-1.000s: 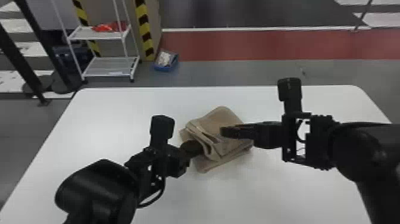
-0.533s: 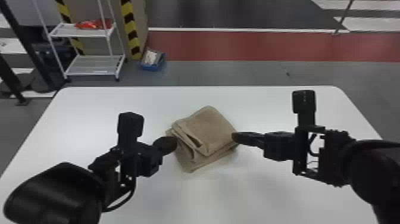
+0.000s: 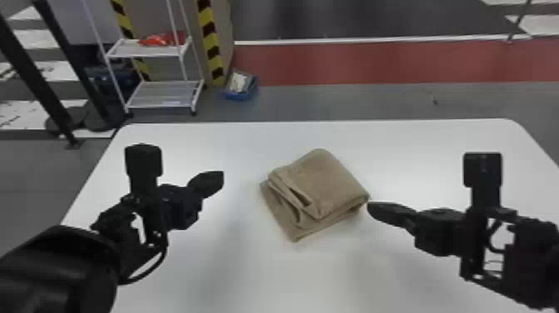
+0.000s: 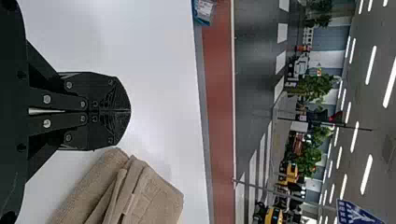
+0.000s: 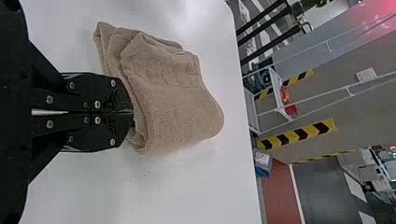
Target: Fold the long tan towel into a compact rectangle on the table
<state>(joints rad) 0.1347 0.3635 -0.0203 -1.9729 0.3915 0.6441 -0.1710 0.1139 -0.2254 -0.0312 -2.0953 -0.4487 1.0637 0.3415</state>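
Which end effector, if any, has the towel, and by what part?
Nothing is held. The left end effector is shut, away from the towel; the right end effector is shut by the towel's edge, no cloth between its fingers.

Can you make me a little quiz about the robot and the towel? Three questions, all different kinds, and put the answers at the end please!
1. True or false: the left gripper has its two fingers closed together.
2. Whose tip is nearer the tan towel?
A) the left gripper
B) the right gripper
3. Fill in the colour: the folded towel lies on a ____ table.

Key: 1 true; 2 B; 3 white.
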